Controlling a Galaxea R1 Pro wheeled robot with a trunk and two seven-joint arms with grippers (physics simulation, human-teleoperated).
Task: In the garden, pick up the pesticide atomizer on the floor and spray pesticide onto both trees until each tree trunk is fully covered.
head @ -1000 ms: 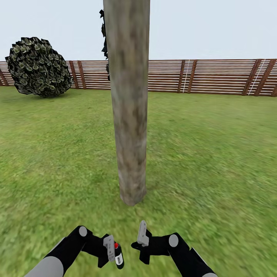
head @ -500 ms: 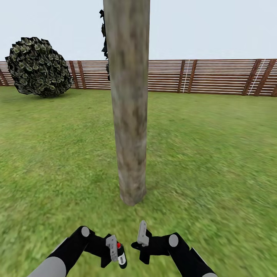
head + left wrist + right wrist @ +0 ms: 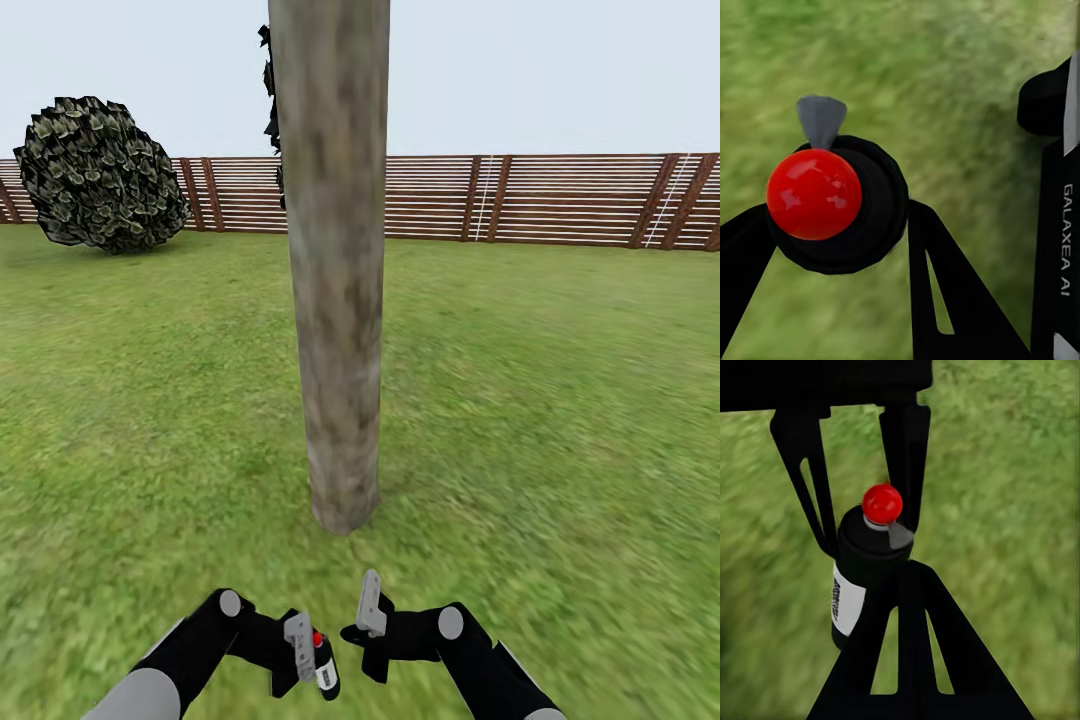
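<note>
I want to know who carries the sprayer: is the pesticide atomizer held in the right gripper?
No: in the head view the pesticide atomizer sits between the fingers of the left gripper, while the right gripper holds nothing.

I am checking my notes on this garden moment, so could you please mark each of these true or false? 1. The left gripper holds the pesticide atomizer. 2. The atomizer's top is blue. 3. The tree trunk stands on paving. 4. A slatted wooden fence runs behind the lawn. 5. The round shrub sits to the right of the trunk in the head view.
1. True: the left gripper is shut on the pesticide atomizer.
2. False: its top is red.
3. False: the tree trunk rises from the lawn.
4. True: the fence spans the far edge.
5. False: the shrub is to the trunk's left.
</note>
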